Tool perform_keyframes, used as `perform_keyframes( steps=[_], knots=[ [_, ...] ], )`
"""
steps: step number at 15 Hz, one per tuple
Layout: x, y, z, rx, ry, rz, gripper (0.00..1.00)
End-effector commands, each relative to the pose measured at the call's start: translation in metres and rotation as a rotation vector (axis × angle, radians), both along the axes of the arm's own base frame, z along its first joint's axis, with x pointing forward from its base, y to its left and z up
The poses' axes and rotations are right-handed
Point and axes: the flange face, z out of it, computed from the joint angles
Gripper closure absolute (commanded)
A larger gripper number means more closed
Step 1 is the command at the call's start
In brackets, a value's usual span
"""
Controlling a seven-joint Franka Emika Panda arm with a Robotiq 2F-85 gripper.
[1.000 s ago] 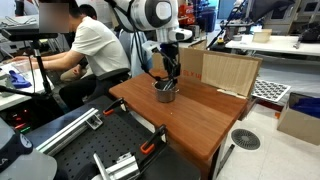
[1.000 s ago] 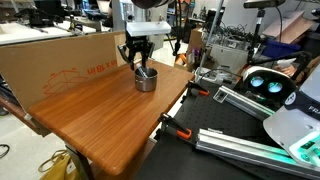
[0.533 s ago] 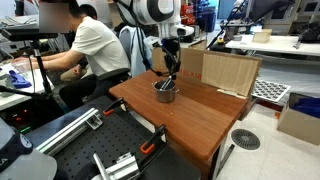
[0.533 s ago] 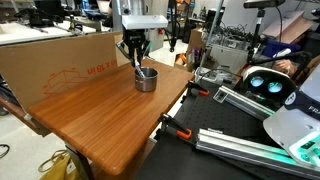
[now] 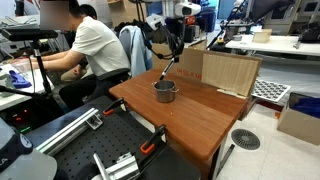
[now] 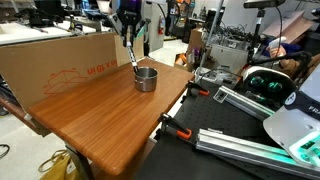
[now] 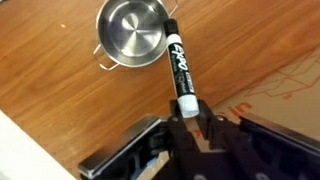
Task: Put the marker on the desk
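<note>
- End effector [image 7: 187, 113] pinches the marker [image 7: 175, 62] by its white end. The marker hangs tilted in the air, off the desk, with its black tip close over the cup's rim; in an exterior view [image 5: 166, 66] I cannot tell whether the tip is fully clear of it.
- Desk [image 6: 100, 115]: broad, flat, smooth reddish-brown wood, with bare stretches beside the cup, so there is plenty of room to set down.
- Cardboard [image 6: 60, 62]: a matte brown sheet standing along one desk edge, best kept well apart from the carry.
- Cup [image 7: 130, 32]: small, round, shiny steel with little side handles, probably light enough to tip if knocked.
- Marker again, for the step in hand: its slim round black barrel should roll easily. Raise it a little more, shift it sideways over bare wood, lower it until nearly flat, and let go close to the surface.
</note>
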Motion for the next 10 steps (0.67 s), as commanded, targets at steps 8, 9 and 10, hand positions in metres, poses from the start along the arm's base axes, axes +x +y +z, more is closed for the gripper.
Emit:
perform_keyframes(
  steps=[8,9,10],
  knots=[
    [0.003,0.003,0.011,0.27,0.016,-0.149,0.94],
    [0.002,0.007,0.002,0.27,0.036,-0.152,0.94],
    [0.003,0.012,-0.008,0.26,0.054,-0.149,0.94]
  ],
)
